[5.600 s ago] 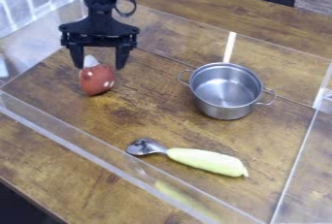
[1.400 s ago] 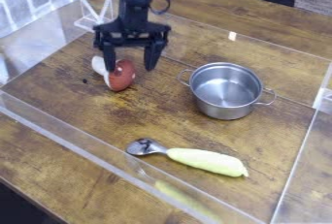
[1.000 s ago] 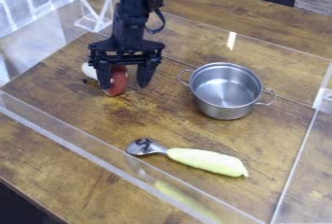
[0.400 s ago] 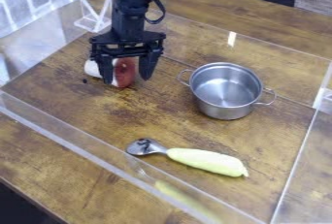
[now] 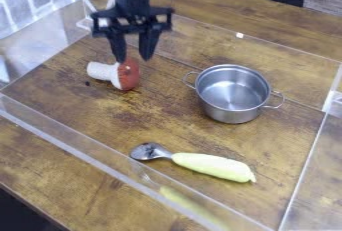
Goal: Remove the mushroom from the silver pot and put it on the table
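Note:
The mushroom [image 5: 120,73] lies on its side on the table [image 5: 80,125], its white stem pointing left and its reddish cap to the right. It is well left of the silver pot [image 5: 234,92], which stands with nothing inside it. My gripper [image 5: 132,54] hangs just above and behind the mushroom, clear of it. The fingers point down with a gap between them, and nothing is held.
A spoon [image 5: 195,161] with a yellow handle lies near the front, below the pot. Clear acrylic walls [image 5: 80,145] edge the work area in front and at the left. A white rack [image 5: 96,13] stands at the back left.
My gripper has lifted off the mushroom and moved up and back, and its fingers have drawn closer together. The mushroom stays lying on the table where it was set.

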Controlling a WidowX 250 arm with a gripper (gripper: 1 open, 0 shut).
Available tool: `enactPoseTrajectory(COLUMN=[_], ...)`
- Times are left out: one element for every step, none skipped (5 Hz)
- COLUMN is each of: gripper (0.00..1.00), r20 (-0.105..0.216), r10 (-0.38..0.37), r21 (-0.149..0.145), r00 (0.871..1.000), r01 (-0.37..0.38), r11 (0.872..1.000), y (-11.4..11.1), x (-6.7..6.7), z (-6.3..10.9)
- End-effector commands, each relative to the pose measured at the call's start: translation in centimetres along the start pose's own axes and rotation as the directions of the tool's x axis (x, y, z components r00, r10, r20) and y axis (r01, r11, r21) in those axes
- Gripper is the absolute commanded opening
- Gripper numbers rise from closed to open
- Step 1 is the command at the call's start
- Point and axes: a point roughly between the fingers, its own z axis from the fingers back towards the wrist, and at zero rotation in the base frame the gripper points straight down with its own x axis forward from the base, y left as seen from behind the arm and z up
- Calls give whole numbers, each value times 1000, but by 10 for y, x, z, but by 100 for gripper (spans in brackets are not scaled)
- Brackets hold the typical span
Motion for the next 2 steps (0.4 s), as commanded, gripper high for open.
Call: enactPoseTrajectory(gripper=[100, 100], r20=[79, 84], r10=[40, 68], r21=[-114, -119], r00=[996, 994], r01=[-31, -58], r11=[993, 991], y=[15, 20], x=[13, 7], z=[59, 63])
